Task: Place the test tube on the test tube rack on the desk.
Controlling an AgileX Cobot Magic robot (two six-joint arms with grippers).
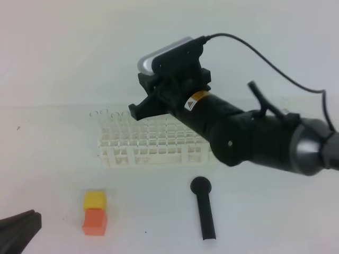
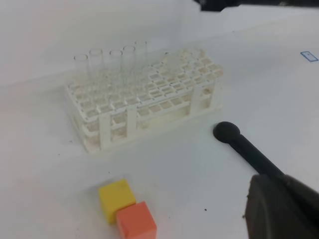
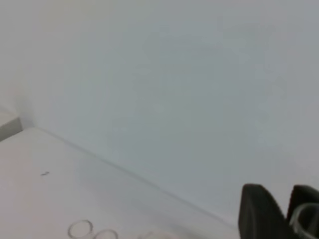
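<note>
The white lattice test tube rack (image 1: 153,143) stands mid-desk (image 1: 53,159). My right gripper (image 1: 137,109) hovers over the rack's back row, reaching in from the right. In the right wrist view its two black fingers (image 3: 256,214) stand close together with the clear rim of a test tube (image 3: 303,219) between them, so it is shut on that tube. The rack (image 2: 144,102) also shows in the left wrist view. My left gripper (image 1: 21,226) rests low at the front left corner, shut and holding nothing.
Several clear tubes (image 2: 115,67) stand in the rack's back row at its left end. A black round-headed stick (image 1: 204,209) lies in front of the rack. A yellow cube (image 1: 95,200) and an orange cube (image 1: 95,221) sit together at the front left.
</note>
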